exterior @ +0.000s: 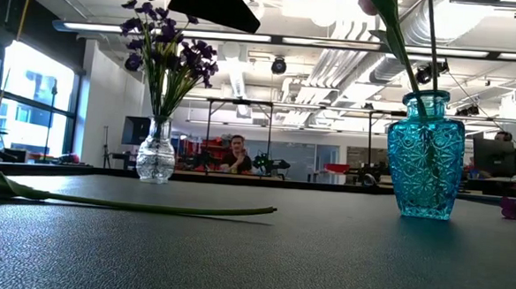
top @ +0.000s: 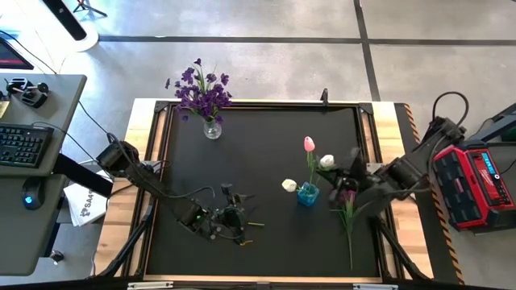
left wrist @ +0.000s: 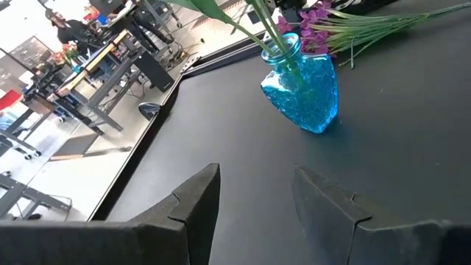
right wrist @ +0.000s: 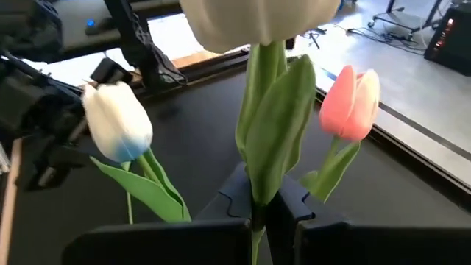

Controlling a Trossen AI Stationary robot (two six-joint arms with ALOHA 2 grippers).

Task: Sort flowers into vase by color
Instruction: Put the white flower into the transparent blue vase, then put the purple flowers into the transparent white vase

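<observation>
Holding a white tulip [right wrist: 254, 18] by its green stem, the right gripper [right wrist: 259, 210] stands just beside the blue vase [top: 307, 194], on the right part of the black table [top: 258, 145]. Its two fingers are pressed together on the stem, and the white bud rises above them. In the blue vase there are already a pink tulip [top: 309, 144] and another white tulip [top: 289, 185], both leaning outward a little. A purple flower spray [top: 348, 211] lies flat on the table near the right arm, its long stem pointing to the front edge.

The left gripper [top: 232, 216] hangs low over the front left part of the table, with its fingers [left wrist: 197, 197] partly apart and nothing between them. It faces toward the blue vase. One more flower stem [exterior: 131, 205] lies flat on the table close to this gripper.

At the far side of the table stands a clear glass vase [top: 212, 128] with a bunch of purple flowers [top: 201, 90] in it, well apart from the blue one.

A person [exterior: 236, 154] sits far behind in the room.
</observation>
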